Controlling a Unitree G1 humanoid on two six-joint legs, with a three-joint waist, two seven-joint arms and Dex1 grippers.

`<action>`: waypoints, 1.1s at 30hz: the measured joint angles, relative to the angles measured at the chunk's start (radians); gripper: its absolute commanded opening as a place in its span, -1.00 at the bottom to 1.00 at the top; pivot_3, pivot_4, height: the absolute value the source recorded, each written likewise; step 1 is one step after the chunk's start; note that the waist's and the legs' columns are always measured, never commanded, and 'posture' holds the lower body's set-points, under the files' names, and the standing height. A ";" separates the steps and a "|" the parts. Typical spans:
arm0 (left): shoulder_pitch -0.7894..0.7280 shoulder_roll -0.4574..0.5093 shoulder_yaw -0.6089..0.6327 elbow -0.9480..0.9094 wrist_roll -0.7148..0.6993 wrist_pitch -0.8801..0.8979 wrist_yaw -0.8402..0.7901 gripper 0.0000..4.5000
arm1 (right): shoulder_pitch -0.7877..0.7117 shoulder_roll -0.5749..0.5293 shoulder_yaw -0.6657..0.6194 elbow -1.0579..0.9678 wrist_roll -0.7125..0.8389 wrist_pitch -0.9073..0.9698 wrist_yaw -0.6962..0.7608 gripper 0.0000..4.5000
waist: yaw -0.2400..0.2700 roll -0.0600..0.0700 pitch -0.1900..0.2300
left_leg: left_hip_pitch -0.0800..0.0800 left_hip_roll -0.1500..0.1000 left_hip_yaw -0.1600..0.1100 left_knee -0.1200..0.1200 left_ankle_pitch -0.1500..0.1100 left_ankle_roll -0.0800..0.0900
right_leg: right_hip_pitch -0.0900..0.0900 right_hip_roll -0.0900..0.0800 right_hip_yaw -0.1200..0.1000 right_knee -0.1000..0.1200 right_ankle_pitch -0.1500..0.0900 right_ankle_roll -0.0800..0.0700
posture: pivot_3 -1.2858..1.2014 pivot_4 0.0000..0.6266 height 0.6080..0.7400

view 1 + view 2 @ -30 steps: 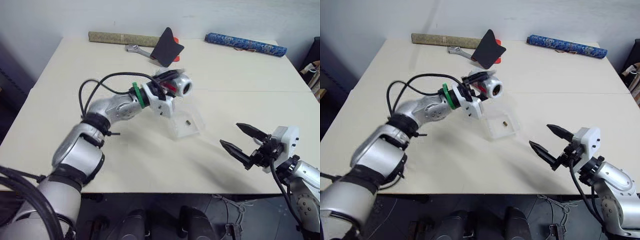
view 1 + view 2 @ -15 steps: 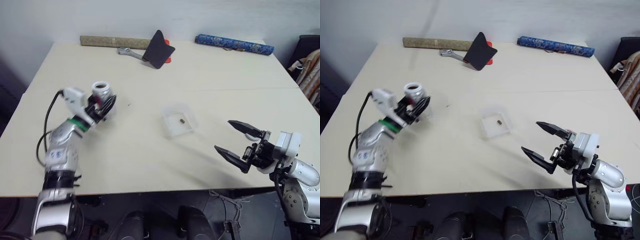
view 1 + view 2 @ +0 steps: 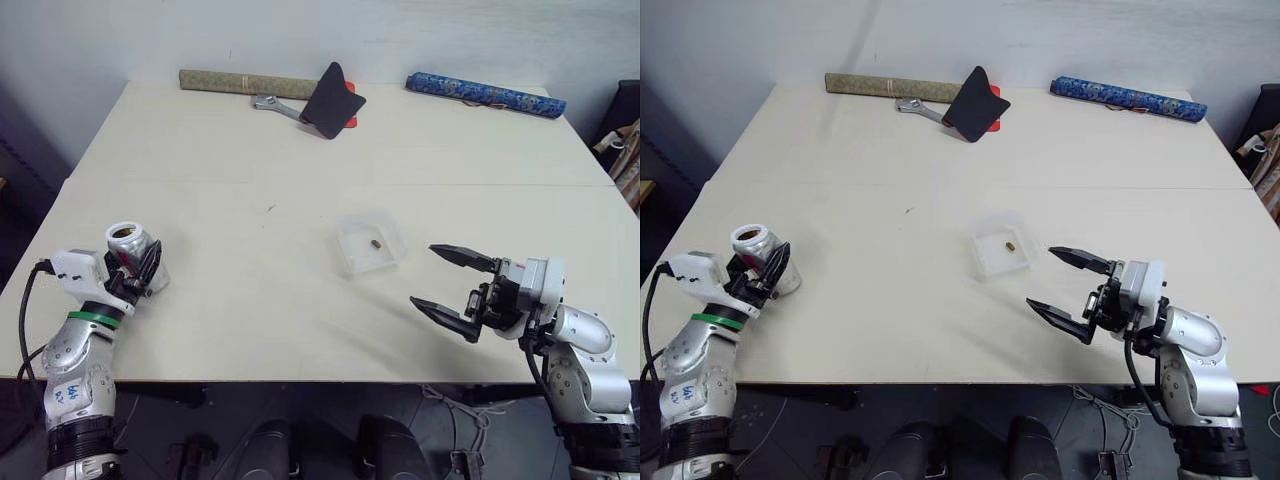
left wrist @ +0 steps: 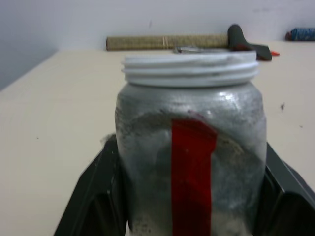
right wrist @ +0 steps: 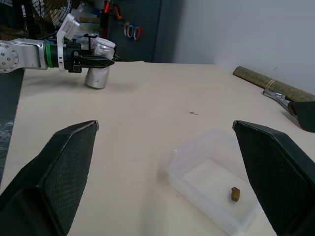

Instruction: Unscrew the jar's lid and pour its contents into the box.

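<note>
The jar [image 3: 131,250], silvery grey with a red stripe [image 4: 192,172], stands upright and uncapped at the table's left side, its white threaded rim on top. My left gripper [image 3: 140,272] is shut on the jar's body, one black finger [image 4: 93,196] on each side. I cannot tell whether its base touches the tabletop. The clear box [image 3: 352,262] lies mid-table, and the contents [image 3: 376,243], a tiny brown piece, rest inside it. My right gripper [image 3: 423,275] hovers open just right of the box, holding nothing. The lid is on the table at the right, mostly hidden behind my right gripper.
Along the table's back edge lie a green roll [image 3: 245,82], a blue patterned roll [image 3: 485,92], a metal wrench [image 3: 272,102] and a black flat object [image 3: 333,100] with red behind it. The table's front edge runs close below both grippers.
My left arm swung the jar from its tipped pose over the box far to the left, turned it upright and lowered it. The right gripper stayed open in about the same place.
</note>
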 measured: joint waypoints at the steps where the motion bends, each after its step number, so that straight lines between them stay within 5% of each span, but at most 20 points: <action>1: -0.002 -0.006 0.000 0.015 0.002 -0.025 -0.001 0.06 | 0.000 0.001 0.000 0.008 -0.004 -0.004 0.001 0.99 | 0.000 0.000 0.000 | 0.000 0.000 0.000 0.000 0.000 0.000 | 0.000 0.000 0.000 0.000 0.000 0.000 | 0.03 -0.52 1.00; 2: -0.002 -0.010 -0.001 0.024 0.004 -0.041 -0.003 0.06 | -0.001 0.001 0.000 0.014 -0.007 -0.011 0.001 0.99 | 0.000 0.000 0.000 | 0.000 0.000 0.000 0.000 0.000 0.000 | 0.000 -0.001 0.000 0.000 0.000 0.000 | 0.03 -0.52 1.00; 9: 0.030 -0.045 -0.034 0.069 0.030 -0.072 -0.020 0.99 | -0.003 0.002 -0.002 0.051 -0.012 -0.041 0.010 1.00 | -0.004 0.000 -0.001 | 0.000 0.000 0.000 0.000 0.000 0.002 | 0.000 -0.002 -0.001 0.000 0.000 0.000 | 0.03 -0.52 1.00; 23: 0.198 0.076 -0.013 -0.044 0.030 0.007 -0.086 0.99 | 0.167 -0.037 -0.131 0.148 0.000 -0.125 0.087 1.00 | -0.016 -0.001 -0.001 | 0.000 0.001 0.001 -0.005 -0.004 -0.002 | 0.000 -0.005 0.001 -0.006 0.000 0.000 | 0.03 -0.52 1.00; 33: 0.493 0.249 0.091 -0.220 0.006 0.038 -0.289 0.99 | 0.225 -0.159 -0.247 0.218 0.019 -0.165 0.185 1.00 | -0.016 0.000 -0.001 | 0.001 0.002 0.001 -0.012 -0.004 -0.003 | -0.001 -0.006 0.002 -0.015 -0.001 -0.001 | 0.03 -0.52 1.00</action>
